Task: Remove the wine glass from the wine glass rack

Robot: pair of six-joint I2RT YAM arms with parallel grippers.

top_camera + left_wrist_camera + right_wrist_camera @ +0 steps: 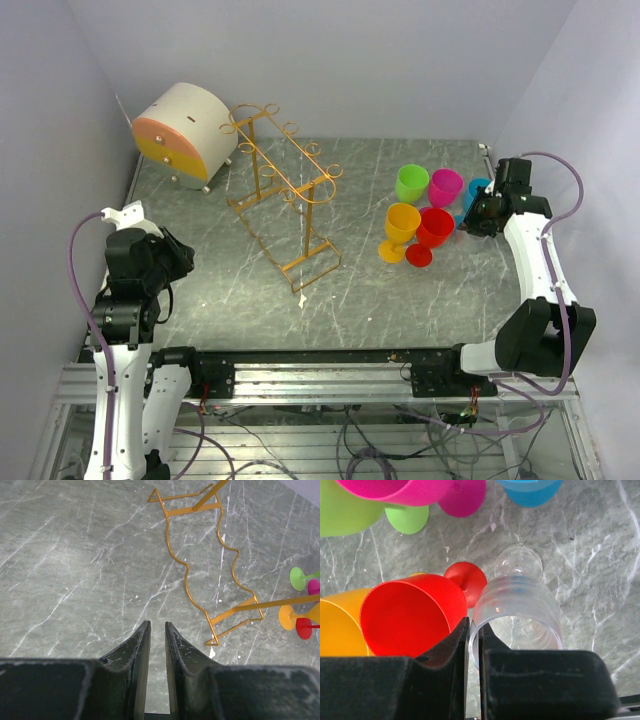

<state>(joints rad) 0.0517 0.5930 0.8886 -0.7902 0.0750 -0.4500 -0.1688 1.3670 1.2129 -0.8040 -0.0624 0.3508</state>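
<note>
We have the right gripper point(474, 645) pinched on the rim of a clear ribbed plastic wine glass point(517, 607): probably light, stiff, slippery. The thin gold wire rack point(285, 190) stands well apart. Our left gripper point(157, 650) hangs nearly closed, empty.

Right fingers point(461, 645) pinched, left fingers point(141, 647) near-closed

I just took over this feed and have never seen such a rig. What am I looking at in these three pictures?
Two robot arms stand at a grey table's near edge. The overhead view shows the gold wire rack, hanging nothing, a round drawer box and coloured glasses. The other views look down from each wrist. The left tool hangs nearly shut over bare table. The right tool is pinched on the rim of a clear glass standing beside a red glass.
</note>
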